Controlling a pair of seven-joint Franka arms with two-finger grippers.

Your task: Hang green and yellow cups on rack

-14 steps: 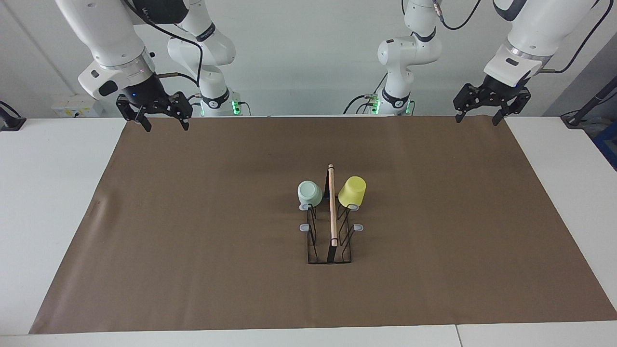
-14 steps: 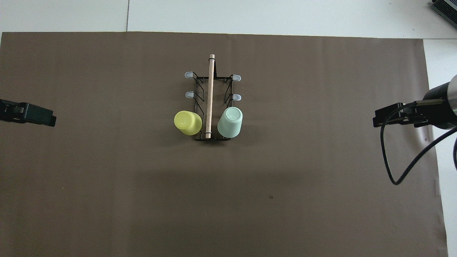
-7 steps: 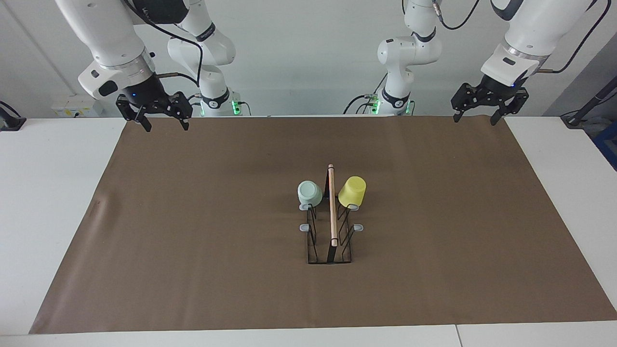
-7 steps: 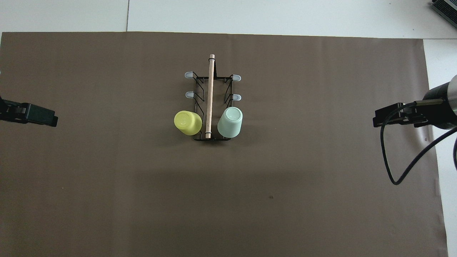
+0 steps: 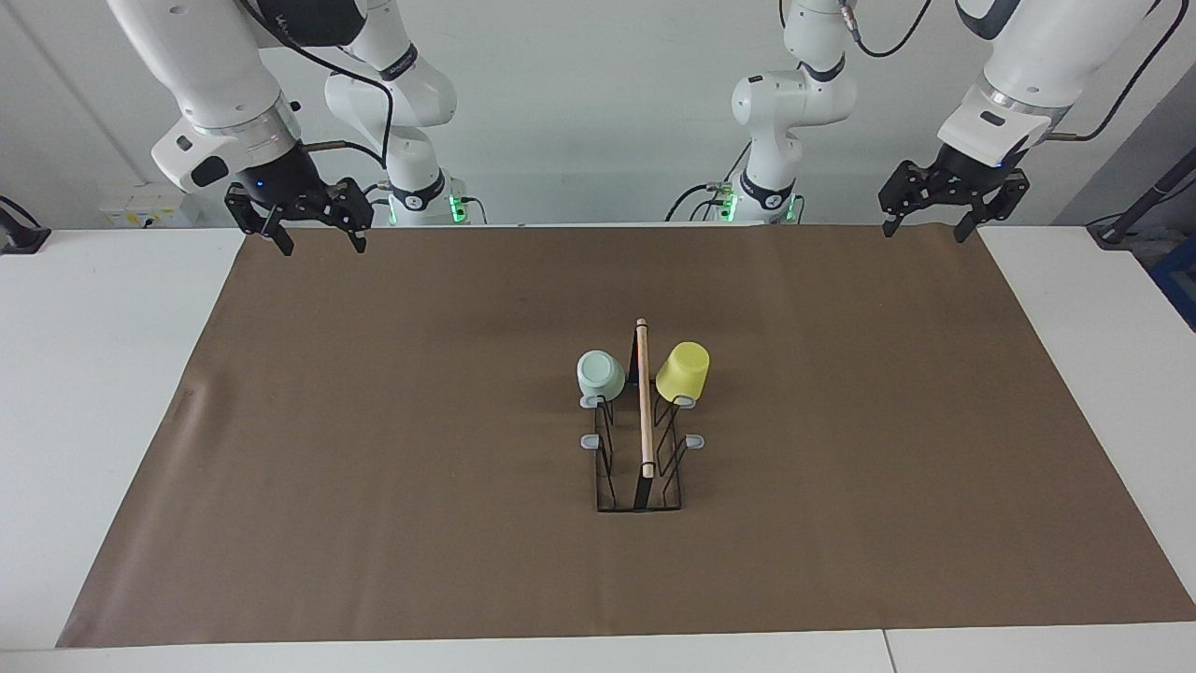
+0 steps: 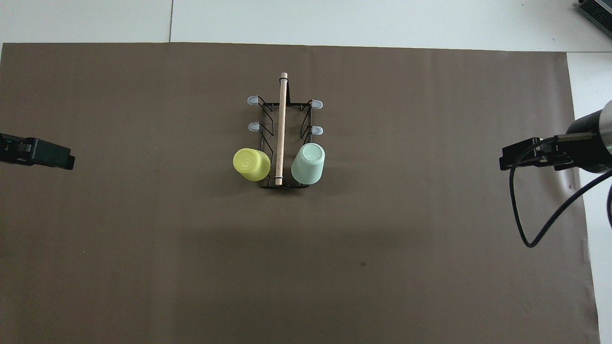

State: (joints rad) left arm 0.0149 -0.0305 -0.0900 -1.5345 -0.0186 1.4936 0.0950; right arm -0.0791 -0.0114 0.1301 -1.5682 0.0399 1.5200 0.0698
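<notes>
The black wire rack (image 5: pixel 644 402) with a wooden rod on top stands mid-mat; it also shows in the overhead view (image 6: pixel 281 129). The pale green cup (image 5: pixel 600 374) (image 6: pixel 308 164) hangs upside down on the prong nearest the robots, on the right arm's side. The yellow cup (image 5: pixel 683 370) (image 6: pixel 251 164) hangs likewise on the left arm's side. My right gripper (image 5: pixel 321 245) (image 6: pixel 522 157) is open and empty, raised over the mat's edge at the right arm's end. My left gripper (image 5: pixel 922 232) (image 6: pixel 50 157) is open and empty, raised over the mat's edge at the left arm's end.
A brown mat (image 5: pixel 374 449) covers most of the white table (image 5: pixel 93 374). Four grey-tipped prongs of the rack are bare, such as one (image 5: pixel 590 441) on the green cup's side. A black cable (image 6: pixel 521 220) loops from the right arm.
The left gripper shifted slightly and came back to about where it was. The cups, the rack and the right gripper have not moved.
</notes>
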